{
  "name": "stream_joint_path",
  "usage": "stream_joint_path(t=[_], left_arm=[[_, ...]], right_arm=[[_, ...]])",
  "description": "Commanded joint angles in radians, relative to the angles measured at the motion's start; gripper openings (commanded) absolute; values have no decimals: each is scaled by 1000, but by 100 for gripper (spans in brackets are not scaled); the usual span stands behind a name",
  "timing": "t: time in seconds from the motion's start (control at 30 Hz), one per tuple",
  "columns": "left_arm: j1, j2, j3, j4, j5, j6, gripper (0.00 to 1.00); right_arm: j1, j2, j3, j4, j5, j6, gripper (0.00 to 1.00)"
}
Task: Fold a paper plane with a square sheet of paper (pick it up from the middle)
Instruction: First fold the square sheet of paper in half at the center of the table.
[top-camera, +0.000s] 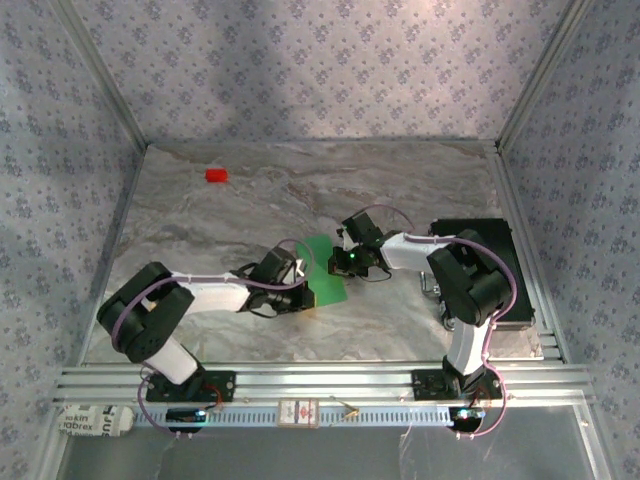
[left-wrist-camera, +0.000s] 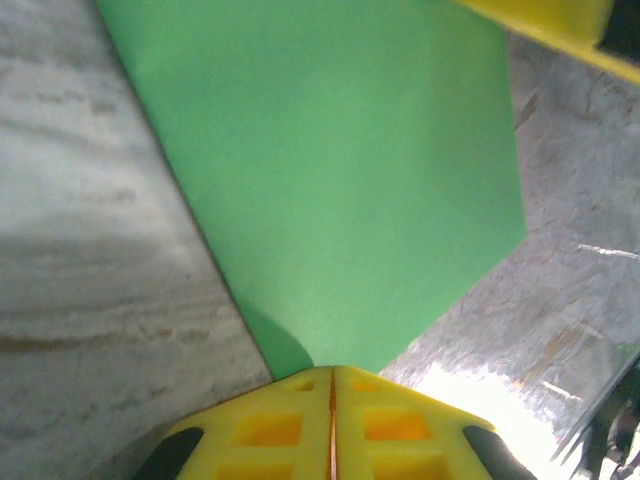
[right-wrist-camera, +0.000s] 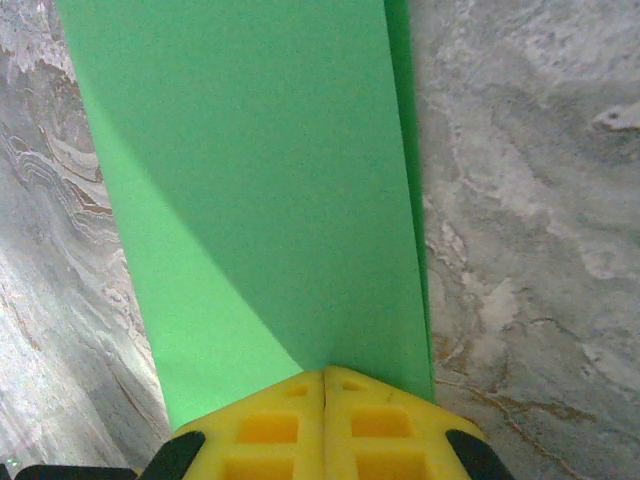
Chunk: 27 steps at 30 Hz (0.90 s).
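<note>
The square sheet of paper (top-camera: 327, 278), bright green and folded to a narrower shape, lies at the middle of the marble table. In the left wrist view one corner of the paper (left-wrist-camera: 330, 170) tapers right under my left gripper (left-wrist-camera: 332, 372), which is shut and rests over that corner. My left gripper (top-camera: 300, 272) sits at the sheet's left side. My right gripper (top-camera: 341, 262) is at the sheet's right side, also shut. The paper (right-wrist-camera: 260, 180) runs under the tips of my right gripper (right-wrist-camera: 324, 372), with a second layer showing along its right edge; I cannot tell if they pinch it.
A small red block (top-camera: 216, 175) lies far back on the left. A black box (top-camera: 492, 250) stands on the right, behind the right arm. Patterned walls with metal frames close in the table on three sides.
</note>
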<state>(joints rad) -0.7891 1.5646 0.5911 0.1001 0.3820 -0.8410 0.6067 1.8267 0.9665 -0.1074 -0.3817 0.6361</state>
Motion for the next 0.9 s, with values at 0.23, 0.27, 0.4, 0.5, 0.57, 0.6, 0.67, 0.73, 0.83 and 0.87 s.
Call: stream_joint_path(t=[0.23, 0.27, 0.4, 0.5, 0.57, 0.6, 0.67, 0.73, 0.83, 0.87], left_arm=[[-49, -57, 11, -202, -35, 86, 7], [-49, -80, 17, -210, -52, 81, 7], [-24, -178, 6, -136, -90, -14, 6], [38, -172, 15, -56, -36, -64, 5], [82, -148, 17, 21, -5, -97, 5], [100, -127, 26, 43, 15, -106, 6], [118, -83, 51, 67, 41, -106, 6], [123, -41, 76, 75, 56, -100, 7], [123, 13, 96, 99, 73, -97, 8], [124, 28, 94, 112, 79, -99, 8]], right_arm=[[-8, 39, -49, -129, 72, 2, 0], [-8, 39, -52, -127, 73, 1, 0], [-8, 36, -52, -127, 72, 2, 0], [-8, 37, -52, -124, 73, 2, 0], [-7, 40, -50, -122, 70, 3, 0], [-7, 40, -48, -124, 70, 4, 0], [-7, 41, -48, -124, 69, 4, 0], [-7, 42, -48, -125, 70, 4, 0], [-7, 42, -46, -126, 70, 4, 0], [-7, 42, -47, -126, 70, 5, 0]])
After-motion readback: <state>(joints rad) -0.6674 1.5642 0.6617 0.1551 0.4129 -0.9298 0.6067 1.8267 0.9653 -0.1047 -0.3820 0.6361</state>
